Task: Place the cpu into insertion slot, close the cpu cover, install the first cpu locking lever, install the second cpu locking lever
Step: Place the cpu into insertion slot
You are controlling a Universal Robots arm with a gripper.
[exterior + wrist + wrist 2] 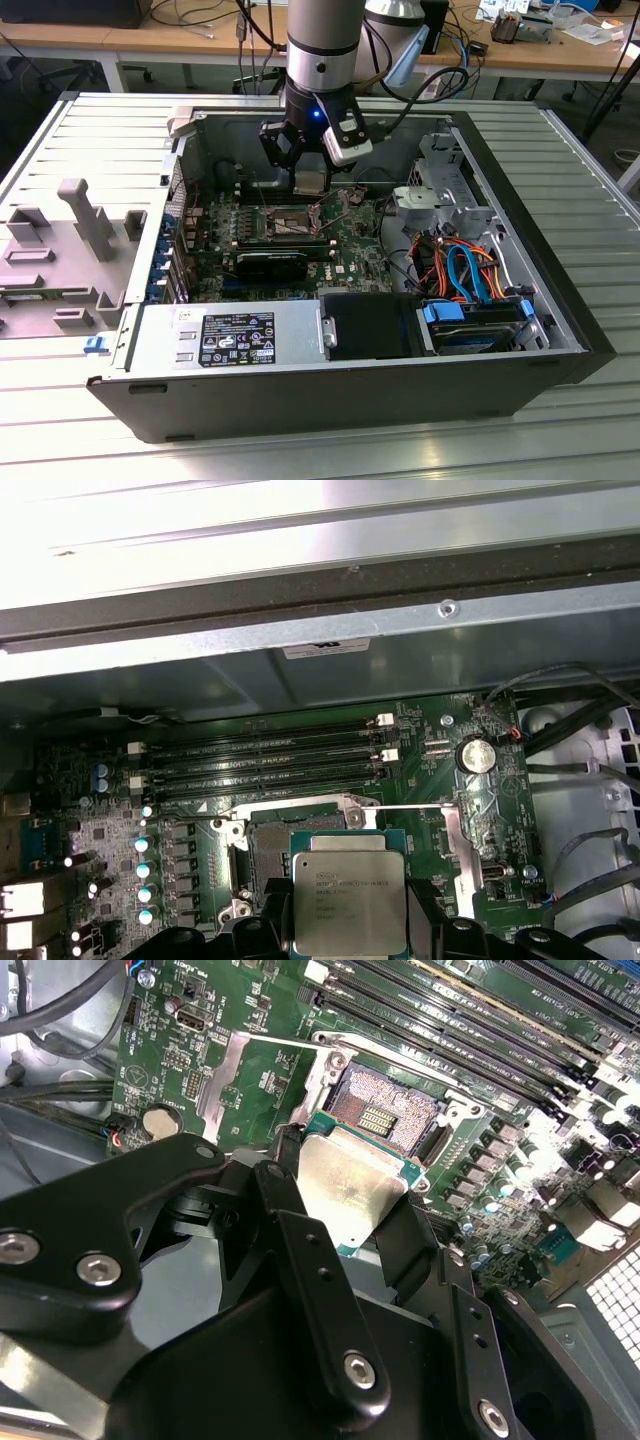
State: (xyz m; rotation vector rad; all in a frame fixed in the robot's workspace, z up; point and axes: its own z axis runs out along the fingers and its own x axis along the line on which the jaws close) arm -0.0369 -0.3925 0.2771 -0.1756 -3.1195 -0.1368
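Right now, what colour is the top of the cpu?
The cpu top is dull silver-grey with a green edge, best in the first wrist view.

cpu (348,905): in the first wrist view the fingers (272,935) cover its side edges; in the second wrist view we lose its lower part behind them.
socket (262,852): the cpu blocks part of it in both wrist views, so we cannot tell whether the two touch.
arm (322,40): cut off by the exterior view's top edge.
board (350,250): its near part is hidden under the power supply (225,335).
counter (580,440): runs past the exterior view's edges.
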